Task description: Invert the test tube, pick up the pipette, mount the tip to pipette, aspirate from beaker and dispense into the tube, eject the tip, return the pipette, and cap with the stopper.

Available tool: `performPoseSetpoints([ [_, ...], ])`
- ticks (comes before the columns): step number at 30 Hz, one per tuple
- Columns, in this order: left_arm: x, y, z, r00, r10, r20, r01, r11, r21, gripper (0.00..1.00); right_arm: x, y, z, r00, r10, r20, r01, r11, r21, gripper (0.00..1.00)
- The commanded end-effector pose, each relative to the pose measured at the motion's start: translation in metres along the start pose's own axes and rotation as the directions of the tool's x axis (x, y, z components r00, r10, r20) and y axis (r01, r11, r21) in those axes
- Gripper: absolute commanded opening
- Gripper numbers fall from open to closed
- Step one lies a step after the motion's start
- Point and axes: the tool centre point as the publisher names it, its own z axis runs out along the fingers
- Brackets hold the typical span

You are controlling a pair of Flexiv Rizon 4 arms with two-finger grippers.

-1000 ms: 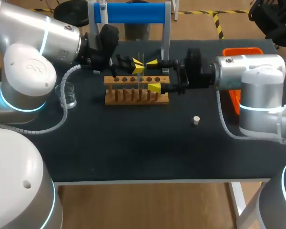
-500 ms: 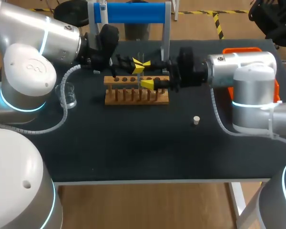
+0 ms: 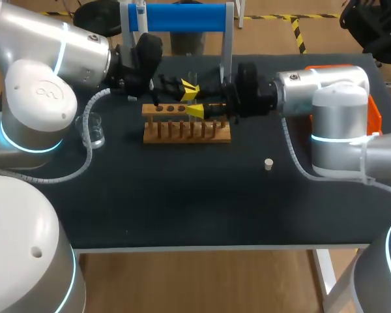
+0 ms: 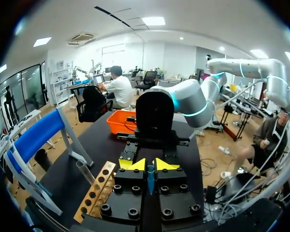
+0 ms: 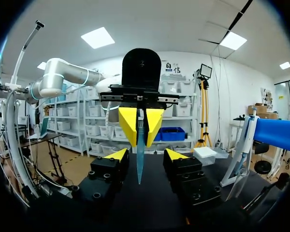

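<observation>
My left gripper hangs over the wooden rack, shut on a slim bluish tube that tapers to a point. In the right wrist view the tube hangs down between the fingers of my right gripper, which stand apart on either side without touching it. The right gripper meets the left one head-on above the rack. The left wrist view shows the tube pinched between the yellow tips of the left gripper. A clear tube stands in the rack. A small white stopper lies on the table.
A glass beaker stands at the left by my left arm. A blue-topped stand rises behind the rack. An orange tray sits at the far right behind my right arm. The black table stretches toward the front edge.
My right arm has slid left until its gripper reaches the left gripper, and its fingers have narrowed around the held tube. The left arm has kept still.
</observation>
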Motion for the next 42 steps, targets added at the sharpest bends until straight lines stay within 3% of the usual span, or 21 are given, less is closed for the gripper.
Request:
performPoseSetpoints([
  [1, 0.0, 0.0, -0.002, 1.0, -0.001, -0.002, 0.001, 1.0, -0.004, 0.0, -0.002, 0.0, 0.003, 1.0, 0.001, -0.003, -0.001, 1.0, -0.002, 0.46],
  [19, 0.0, 0.0, -0.002, 1.0, -0.001, -0.002, 0.001, 1.0, -0.004, 0.0, 0.002, 0.0, 0.011, 1.0, 0.006, -0.013, -0.006, 1.0, -0.009, 0.41],
  [23, 0.0, 0.0, -0.002, 1.0, -0.001, -0.002, 0.001, 1.0, -0.004, 0.0, 0.002, 0.001, 0.011, 1.0, 0.009, -0.011, -0.009, 1.0, -0.015, 0.27],
  [26, 0.0, 0.0, -0.002, 1.0, -0.001, -0.002, 0.001, 1.0, -0.004, 0.0, 0.003, 0.002, 0.011, 1.0, 0.011, -0.011, -0.011, 1.0, -0.02, 0.0],
  [36, 0.0, 0.0, -0.002, 1.0, -0.001, -0.002, 0.001, 1.0, -0.004, 0.0, 0.004, 0.002, 0.01, 1.0, 0.013, -0.009, -0.013, 1.0, -0.026, 0.0],
  [37, 0.0, 0.0, -0.002, 1.0, -0.001, -0.002, 0.001, 1.0, -0.004, 0.73, 0.004, 0.002, 0.009, 1.0, 0.013, -0.01, -0.013, 1.0, -0.026, 0.0],
  [38, 0.0, 0.0, -0.002, 1.0, -0.001, -0.002, 0.001, 1.0, -0.004, 1.0, 0.005, 0.002, 0.008, 1.0, 0.013, -0.01, -0.013, 1.0, -0.026, 0.0],
  [42, 0.0, 0.0, -0.002, 1.0, -0.001, -0.002, 0.001, 1.0, -0.004, 1.0, 0.009, 0.001, 0.002, 1.0, 0.012, -0.01, -0.012, 1.0, -0.024, 0.0],
])
